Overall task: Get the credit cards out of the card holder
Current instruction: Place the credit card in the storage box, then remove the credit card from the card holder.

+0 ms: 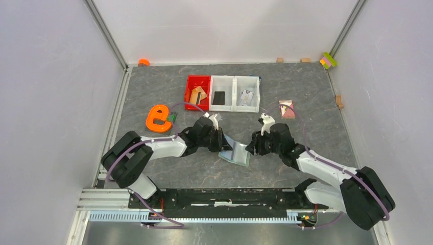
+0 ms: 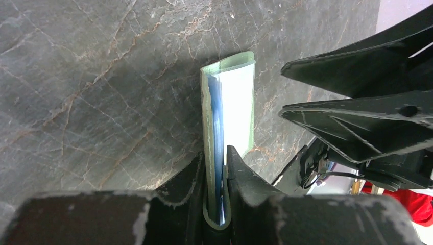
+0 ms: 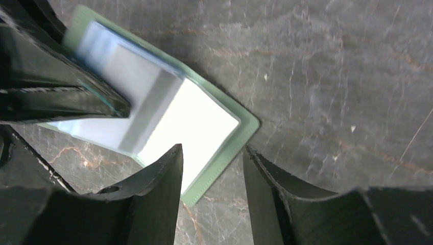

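The sage-green card holder [image 1: 236, 152] lies open on the table between both grippers. My left gripper [image 2: 217, 171] is shut on one flap of the card holder [image 2: 230, 92] and holds it upright, with the edge of a blue card [image 2: 218, 120] inside that flap. My right gripper [image 3: 212, 153] is open, and the free corner of the card holder [image 3: 224, 138] lies flat just ahead of its fingertips [image 3: 171, 158]. Cards lie in the bins: a tan-gold card [image 1: 196, 95], a dark card [image 1: 219, 97] and a pale card [image 1: 246, 96].
A red bin [image 1: 190, 87] and two white bins [image 1: 235, 93] stand in a row at the back. A pink square item [image 1: 287, 109] lies to the right of the bins and an orange e-shaped object [image 1: 158, 118] to the left. Small blocks lie along the back wall.
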Controlling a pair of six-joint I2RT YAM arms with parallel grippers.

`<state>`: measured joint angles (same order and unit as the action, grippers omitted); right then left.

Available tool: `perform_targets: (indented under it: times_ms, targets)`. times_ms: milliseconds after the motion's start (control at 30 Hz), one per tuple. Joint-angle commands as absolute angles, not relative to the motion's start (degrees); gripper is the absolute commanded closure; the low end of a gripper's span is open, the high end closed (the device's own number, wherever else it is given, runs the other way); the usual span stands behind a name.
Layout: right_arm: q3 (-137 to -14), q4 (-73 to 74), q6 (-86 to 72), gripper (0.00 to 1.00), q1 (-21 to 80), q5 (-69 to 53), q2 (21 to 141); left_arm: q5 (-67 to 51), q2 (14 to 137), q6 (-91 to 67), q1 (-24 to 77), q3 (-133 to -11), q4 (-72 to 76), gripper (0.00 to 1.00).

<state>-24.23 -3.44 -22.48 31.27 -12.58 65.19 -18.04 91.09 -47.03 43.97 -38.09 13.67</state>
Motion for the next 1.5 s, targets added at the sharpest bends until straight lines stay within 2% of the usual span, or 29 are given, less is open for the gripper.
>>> perform_targets:
  times_ms: [0,333,533,700,1000,1100,1300,1467]
  targets:
    - [-18.2,-13.1,-28.8,0.49,32.4,-14.0,62.0,-17.6,87.7,-46.8,44.9,-37.6,10.0,0.8]
    - [-11.9,-23.3,-34.6,0.64,36.4,-17.2,64.0,-16.8,89.3,-47.0,46.8,-38.8,8.4,0.8]
    - [-13.1,-23.3,-34.5,0.8,39.1,-14.9,66.7,-15.4,89.5,-46.2,48.2,-40.5,5.8,0.8]
    - [-14.8,-20.0,-32.9,0.87,39.8,-13.5,70.1,-17.4,89.1,-46.0,48.6,-41.3,5.8,0.72]
    - [-13.8,-20.0,-33.4,0.88,40.0,-11.8,70.7,-19.0,86.7,-44.9,48.6,-40.1,4.4,0.59]
    - [-13.6,-20.1,-33.4,0.88,40.1,-11.7,70.8,-18.5,84.6,-44.3,48.6,-39.7,2.8,0.59]
    - [-14.3,-19.8,-33.4,0.89,40.1,-11.7,71.0,-16.0,81.6,-43.3,48.5,-39.5,0.3,0.66]
    - [-14.9,-19.4,-33.4,0.89,40.4,-11.7,71.0,-16.1,81.8,-42.8,48.5,-39.3,-1.6,0.81]
